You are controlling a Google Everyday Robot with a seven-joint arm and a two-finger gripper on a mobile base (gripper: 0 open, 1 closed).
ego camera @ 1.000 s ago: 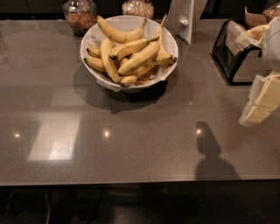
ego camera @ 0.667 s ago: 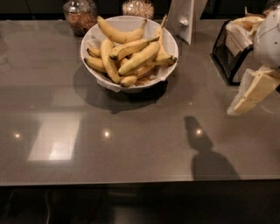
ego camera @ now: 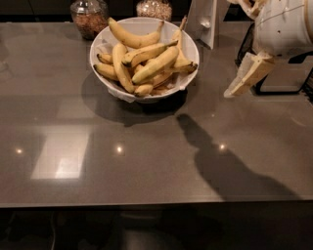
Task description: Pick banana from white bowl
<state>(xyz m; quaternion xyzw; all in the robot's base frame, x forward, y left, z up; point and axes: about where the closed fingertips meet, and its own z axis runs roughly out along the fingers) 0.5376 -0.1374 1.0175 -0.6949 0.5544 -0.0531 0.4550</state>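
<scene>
Grey bench (ego camera: 146,171) is carrying the white bowl (ego camera: 142,22) of bananas (ego camera: 149,66) — claw (ego camera: 236,89) is hovering right of it, open and empty.

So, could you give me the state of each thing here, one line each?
bananas: piled in the bowl, none picked.
bowl: upright on the table, full.
left jar: upright, holds brown grain.
right jar: upright, holds pale grain.
gripper: in the air, right of the bowl, touching nothing.
</scene>
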